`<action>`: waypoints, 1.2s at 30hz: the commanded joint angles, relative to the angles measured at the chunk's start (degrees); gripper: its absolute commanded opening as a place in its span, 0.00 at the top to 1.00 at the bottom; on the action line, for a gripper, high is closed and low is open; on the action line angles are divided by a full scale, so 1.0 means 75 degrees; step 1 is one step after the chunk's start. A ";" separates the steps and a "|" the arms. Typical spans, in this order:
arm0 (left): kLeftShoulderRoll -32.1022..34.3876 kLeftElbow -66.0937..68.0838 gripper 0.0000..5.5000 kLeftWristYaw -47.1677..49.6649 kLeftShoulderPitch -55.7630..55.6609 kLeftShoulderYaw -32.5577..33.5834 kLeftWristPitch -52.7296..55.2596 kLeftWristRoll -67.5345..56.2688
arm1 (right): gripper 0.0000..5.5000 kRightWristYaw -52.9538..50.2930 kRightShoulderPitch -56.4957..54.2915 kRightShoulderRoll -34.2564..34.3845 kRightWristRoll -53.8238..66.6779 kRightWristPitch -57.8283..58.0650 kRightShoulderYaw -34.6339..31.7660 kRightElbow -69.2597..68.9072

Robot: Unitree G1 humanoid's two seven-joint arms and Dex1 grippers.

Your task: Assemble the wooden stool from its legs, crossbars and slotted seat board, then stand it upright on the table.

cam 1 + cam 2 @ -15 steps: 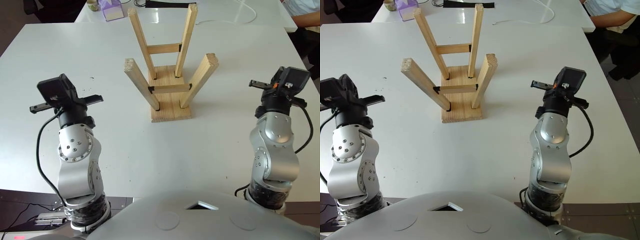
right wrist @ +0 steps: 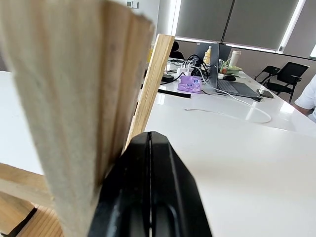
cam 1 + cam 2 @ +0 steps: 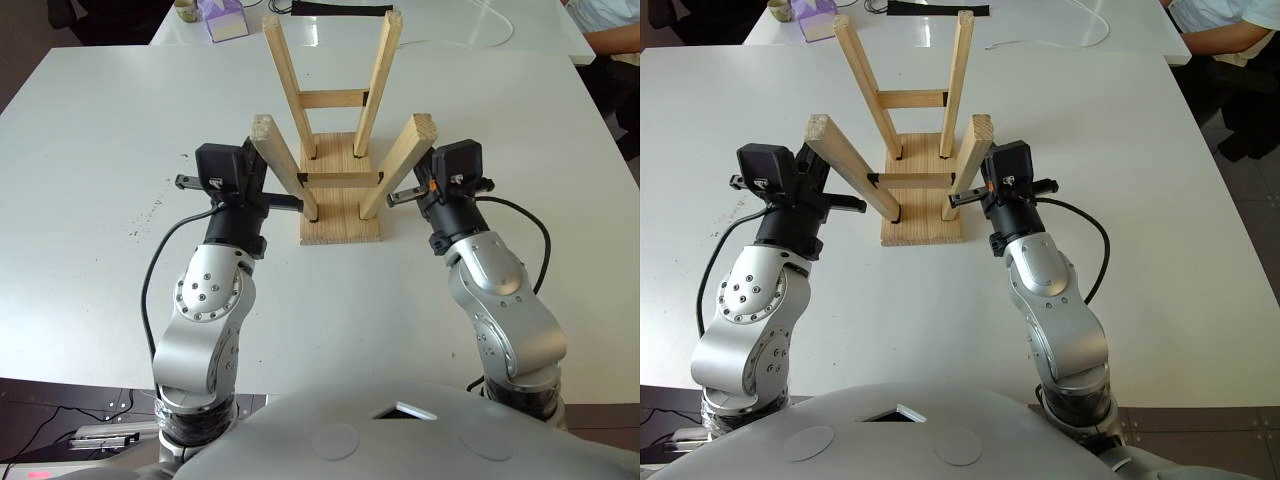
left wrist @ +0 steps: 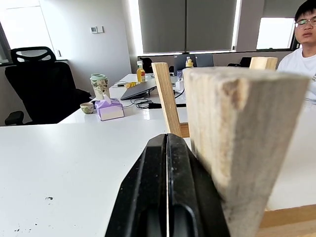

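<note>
– White desk (image 3: 100, 130) in an office, with a black chair (image 4: 44, 79) and a purple tissue box (image 4: 109, 109) behind it. What stands on it?
– One wooden stool (image 3: 340, 170), upside down. Its seat board (image 3: 342, 230) lies flat on the desk near the middle. Four legs (image 3: 380, 75) point up, joined by crossbars (image 3: 335, 98).
– And the robot's arms?
– Both are at the stool's near side. The left gripper (image 4: 167, 143) sits just beside the near left leg (image 3: 283, 165), its two black fingers (image 4: 148, 197) pressed together with nothing between them. The right gripper (image 2: 149, 137) is likewise closed and empty, just beside the near right leg (image 3: 400, 160).
– Do they touch the wood?
– In the wrist views each leg rises right alongside the closed fingers, but contact cannot be told for sure.
– So the stool is put together?
– Legs, crossbars and seat board are joined, and the stool rests on its seat, not on its feet.
</note>
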 commanded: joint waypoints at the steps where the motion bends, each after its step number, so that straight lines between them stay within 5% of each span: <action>1: -0.0277 -0.0101 1.00 0.0267 -0.0132 0.0968 0.0467 -0.0140 | 1.00 -0.0488 0.0070 0.0042 -0.0321 -0.0610 -0.1392 0.0132; 8: -0.0088 -0.0011 1.00 0.0621 -0.1945 0.3251 0.1458 -0.0562 | 1.00 0.0202 -0.1585 0.0110 0.0646 -0.0082 -0.2552 0.0071; 12: -0.0463 -0.0324 1.00 0.0272 -0.4883 0.3390 0.2720 -0.2311 | 1.00 0.0623 -0.4156 0.0550 0.2473 0.1354 -0.3612 0.0230; 16: -0.1113 -0.0328 1.00 0.0456 -0.6135 0.3802 0.3766 -0.3675 | 1.00 0.0295 -0.5492 0.1247 0.4188 0.2488 -0.4789 0.0317; 27: -0.0284 -0.0131 1.00 0.0145 -0.5696 0.4611 0.4250 -0.5096 | 1.00 0.0397 -0.5697 0.0826 0.4937 0.2609 -0.4237 0.0373; 30: 0.0013 0.0085 1.00 0.0095 -0.4483 0.3969 0.4512 -0.4817 | 1.00 0.0555 -0.4470 0.0555 0.4667 0.2558 -0.3474 0.0340; 34: -0.0042 0.0577 1.00 0.0329 -0.2549 0.2030 0.4479 -0.4118 | 1.00 0.1096 -0.1966 -0.0348 0.3536 0.1384 -0.1481 0.1242; 36: -0.0427 0.0339 1.00 0.0633 -0.2401 0.1770 0.4229 -0.4012 | 1.00 0.1175 -0.2111 0.0045 0.3792 0.0925 -0.1713 0.1232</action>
